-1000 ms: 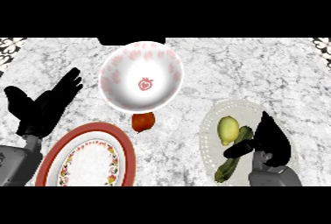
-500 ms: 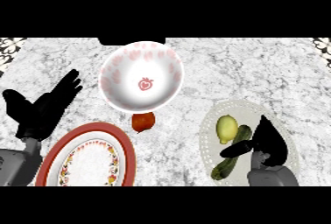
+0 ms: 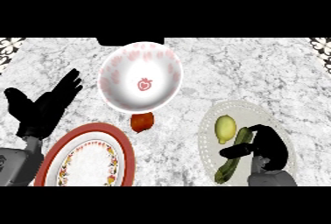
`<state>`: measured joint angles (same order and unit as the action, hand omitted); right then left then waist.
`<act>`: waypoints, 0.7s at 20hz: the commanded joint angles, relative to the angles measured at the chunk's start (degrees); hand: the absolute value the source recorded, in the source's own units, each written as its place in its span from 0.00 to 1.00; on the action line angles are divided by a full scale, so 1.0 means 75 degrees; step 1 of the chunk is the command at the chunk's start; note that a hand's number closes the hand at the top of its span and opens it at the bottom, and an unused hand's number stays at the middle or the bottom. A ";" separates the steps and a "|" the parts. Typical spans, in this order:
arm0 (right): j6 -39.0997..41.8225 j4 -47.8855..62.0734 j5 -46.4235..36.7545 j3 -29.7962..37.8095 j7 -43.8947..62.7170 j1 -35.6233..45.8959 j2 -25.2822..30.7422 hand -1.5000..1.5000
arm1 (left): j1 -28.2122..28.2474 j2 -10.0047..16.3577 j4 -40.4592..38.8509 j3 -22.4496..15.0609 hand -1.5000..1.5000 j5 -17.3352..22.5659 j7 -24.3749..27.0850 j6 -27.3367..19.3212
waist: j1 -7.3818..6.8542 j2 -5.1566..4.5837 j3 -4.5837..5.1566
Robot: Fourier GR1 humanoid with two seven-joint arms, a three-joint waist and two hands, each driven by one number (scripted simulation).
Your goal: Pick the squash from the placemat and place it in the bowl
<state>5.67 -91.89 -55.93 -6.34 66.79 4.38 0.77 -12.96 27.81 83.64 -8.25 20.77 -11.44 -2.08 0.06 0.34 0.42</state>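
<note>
Head view: right hand (image 3: 271,148) around squash (image 3: 227,169)

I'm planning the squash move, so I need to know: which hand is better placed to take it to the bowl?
Right. The right hand curls round the squash on the placemat. The left hand rests open at the far left, beside the plate, apart from it.

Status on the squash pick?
Left hand open, resting at left. Right hand curled round squash on placemat, beside lemon. Red fruit beside bowl.
</note>
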 commanded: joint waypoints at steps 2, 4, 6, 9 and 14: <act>-0.0612 0.0611 -0.0404 -0.0239 0.0792 -0.0077 -0.0097 1.00 | 0.0080 0.0082 -0.0215 0.0346 0.50 -0.0013 0.0207 0.0391 | -0.0024 -0.0052 -0.0055; 0.0028 -0.0037 -0.0475 0.0041 0.0672 -0.0104 -0.0095 1.00 | -0.0368 -0.0149 -0.0492 0.0368 0.50 -0.0043 -0.0056 0.0387 | 0.0038 -0.0048 -0.0054; -0.0141 0.0023 -0.0653 -0.0009 0.0513 -0.0117 -0.0096 1.00 | 0.0040 -0.0379 0.0152 0.0199 0.50 -0.0377 -0.0019 0.0066 | -0.0002 -0.0039 -0.0056; -0.0209 -0.0007 -0.0637 -0.0538 0.0942 0.0045 -0.0099 1.00 | -0.0423 -0.0126 -0.0326 0.0639 0.50 -0.0124 -0.0377 0.0420 | 0.0001 -0.0045 -0.0055; 0.0729 0.0744 -0.0172 0.0032 -0.0798 0.0997 0.0358 1.00 | -0.0235 -0.0079 -0.0261 0.0737 0.50 -0.0101 -0.0212 0.0747 | -0.0095 -0.0072 -0.0057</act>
<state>6.12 -92.44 -59.66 -7.42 63.30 5.97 0.97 -14.03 25.85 82.56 -4.63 18.42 -12.58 0.78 -0.07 0.25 0.25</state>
